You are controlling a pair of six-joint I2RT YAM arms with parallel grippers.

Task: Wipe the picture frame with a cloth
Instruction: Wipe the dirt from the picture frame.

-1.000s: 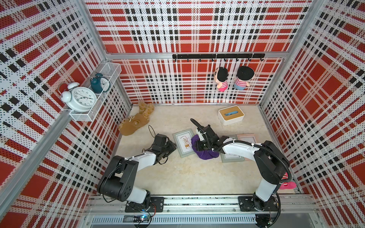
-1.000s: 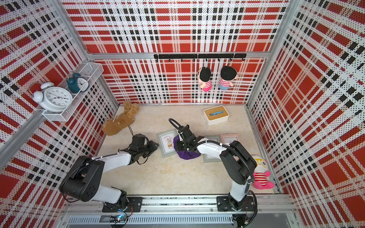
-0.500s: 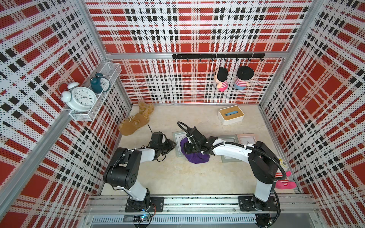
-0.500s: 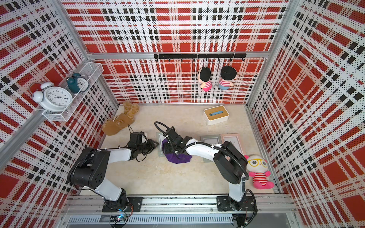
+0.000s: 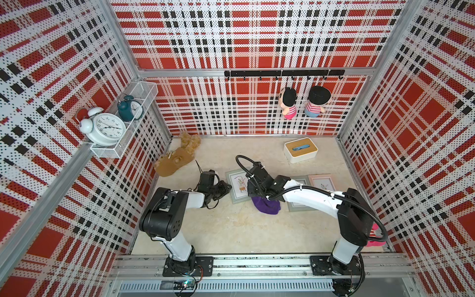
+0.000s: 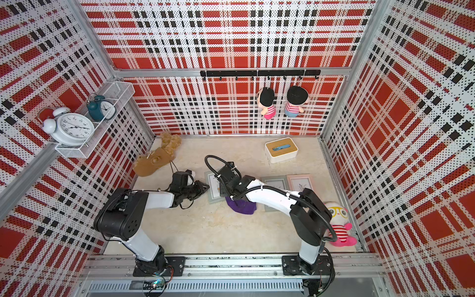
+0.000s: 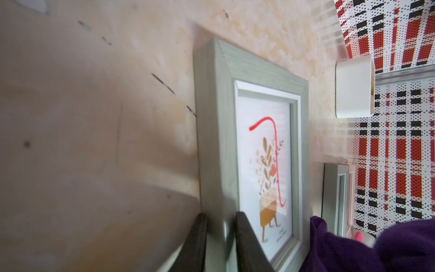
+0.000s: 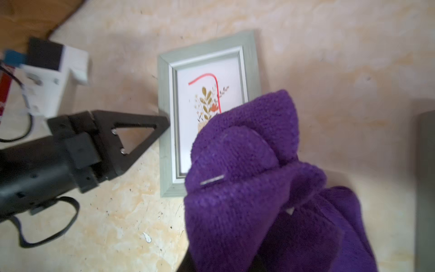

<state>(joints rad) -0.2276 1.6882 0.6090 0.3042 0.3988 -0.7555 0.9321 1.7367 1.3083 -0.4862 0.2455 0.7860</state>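
Observation:
The picture frame (image 5: 237,186) (image 6: 213,190) is grey-green, holds a plant print with a red mark on the glass, and lies flat on the table. My left gripper (image 5: 228,189) (image 7: 221,226) is closing on the frame's near side rail (image 7: 219,141), one finger on each side. In the right wrist view its black fingertip (image 8: 164,121) touches the frame's edge (image 8: 167,131). My right gripper (image 5: 253,195) is shut on the purple cloth (image 5: 266,204) (image 8: 247,164), which hangs bunched over the frame's near corner. The cloth hides the right fingers.
Two more frames lie to the right, one grey-green (image 5: 300,180) and one pink (image 5: 321,182). A white tissue box (image 5: 300,149) stands at the back right. A brown plush toy (image 5: 177,159) lies by the left wall and a plush doll (image 6: 339,226) by the right wall.
My left gripper's jaws have closed in on the frame's side rail. My right gripper has risen a little with the cloth, over the leftmost frame.

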